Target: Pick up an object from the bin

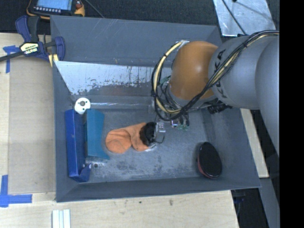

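End effector (153, 135) sits low at the right end of the floppy orange lump (119, 141) in mid bin (156, 167), I can't tell if it's clamped or apart, so I reckon we're at the grasp, next needing a straight lift.

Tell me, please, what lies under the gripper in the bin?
The right end of an orange soft lump lies under the gripper; the part directly beneath it is covered.

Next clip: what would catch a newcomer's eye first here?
The arm's orange-covered wrist looms over the bin's right half, its gripper at the right end of a soft orange lump mid-floor. A blue box lies along the left wall; a black oval thing sits lower right.
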`<state>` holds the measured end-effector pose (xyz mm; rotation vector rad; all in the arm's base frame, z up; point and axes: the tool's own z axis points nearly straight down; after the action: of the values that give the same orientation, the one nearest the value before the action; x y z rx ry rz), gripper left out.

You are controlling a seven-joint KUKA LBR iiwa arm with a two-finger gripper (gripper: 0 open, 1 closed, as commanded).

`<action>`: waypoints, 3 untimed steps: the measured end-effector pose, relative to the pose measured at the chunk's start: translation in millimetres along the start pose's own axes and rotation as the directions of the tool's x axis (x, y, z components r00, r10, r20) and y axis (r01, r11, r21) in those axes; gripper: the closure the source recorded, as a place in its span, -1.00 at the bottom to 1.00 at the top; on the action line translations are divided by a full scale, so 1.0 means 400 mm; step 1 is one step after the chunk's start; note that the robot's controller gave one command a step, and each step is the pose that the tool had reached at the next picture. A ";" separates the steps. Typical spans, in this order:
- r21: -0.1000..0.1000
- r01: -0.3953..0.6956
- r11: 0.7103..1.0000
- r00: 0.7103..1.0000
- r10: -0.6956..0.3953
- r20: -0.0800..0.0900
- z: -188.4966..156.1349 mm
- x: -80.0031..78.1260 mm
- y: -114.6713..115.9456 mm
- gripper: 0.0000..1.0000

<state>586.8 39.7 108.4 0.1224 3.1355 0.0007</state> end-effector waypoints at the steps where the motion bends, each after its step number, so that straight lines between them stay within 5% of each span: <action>1: 0.000 0.284 0.959 0.959 -0.284 -0.002 0.054 0.027 -0.015 -1.00; 2: 0.000 0.494 0.870 0.870 -0.494 -0.004 0.085 0.030 -0.019 1.00; 3: 0.000 0.493 0.870 0.870 -0.493 -0.003 0.085 0.030 -0.019 1.00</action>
<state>574.3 33.2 74.2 -0.6824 3.0663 -0.0015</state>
